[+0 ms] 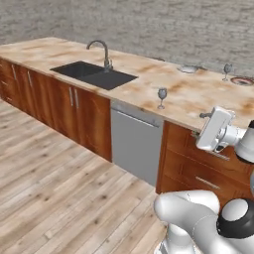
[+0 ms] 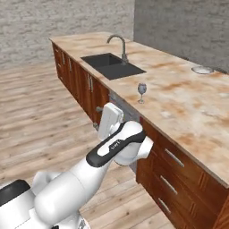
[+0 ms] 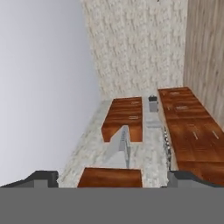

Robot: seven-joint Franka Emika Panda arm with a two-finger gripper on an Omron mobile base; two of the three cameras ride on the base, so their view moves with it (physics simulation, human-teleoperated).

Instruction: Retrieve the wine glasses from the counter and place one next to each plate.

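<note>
On counter (image 1: pixel 198 99) | near wine glass (image 1: pixel 162 97) well beyond hand (image 3: pixel 113 177) | fingers apart, empty

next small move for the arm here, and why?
Probably raise the pincer toward the near wine glass. The pincer is open, holds nothing, and hangs in front of the drawers just below the counter edge. That glass stands upright near the front edge, apart from the sink. The second glass already stands by the red-rimmed plate.

wine glass (image 1: pixel 162 96) on counter (image 1: pixel 193 96), right of sink (image 1: pixel 94 74)
</note>
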